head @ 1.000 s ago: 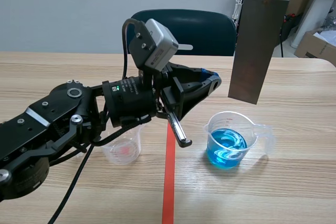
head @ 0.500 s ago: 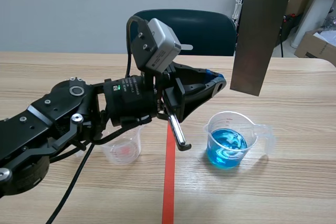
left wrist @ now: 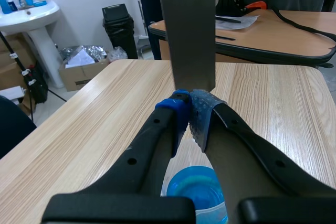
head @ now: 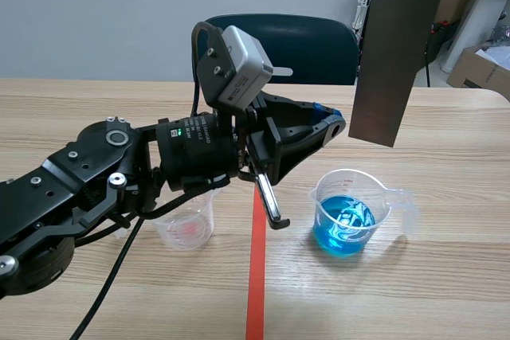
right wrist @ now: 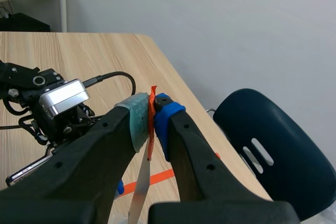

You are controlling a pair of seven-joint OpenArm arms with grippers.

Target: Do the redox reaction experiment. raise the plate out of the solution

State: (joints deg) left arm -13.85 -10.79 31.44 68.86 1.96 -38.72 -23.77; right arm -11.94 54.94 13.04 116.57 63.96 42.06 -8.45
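A grey metal plate (head: 394, 53) hangs upright in the air, its lower edge well above the clear beaker (head: 351, 212) of blue solution on the table. My right gripper (right wrist: 151, 116) is shut on the orange tape tab that sticks up from the plate's top edge; in the scene view this gripper is above the picture. My left gripper (head: 333, 123) is shut on nothing, just left of the plate's lower part and above the beaker. In the left wrist view its pads meet (left wrist: 189, 109), with the plate (left wrist: 186, 24) right ahead and the blue solution (left wrist: 197, 192) underneath.
A small clear beaker (head: 187, 224) with a pink tint stands under the left arm. An orange-red tape line (head: 256, 276) runs down the table's middle. A dark chair (head: 303, 45) stands behind the table, with cardboard boxes (head: 482, 69) at the far right.
The plate has risen further above the beaker. The left gripper has shifted slightly up and to the right.
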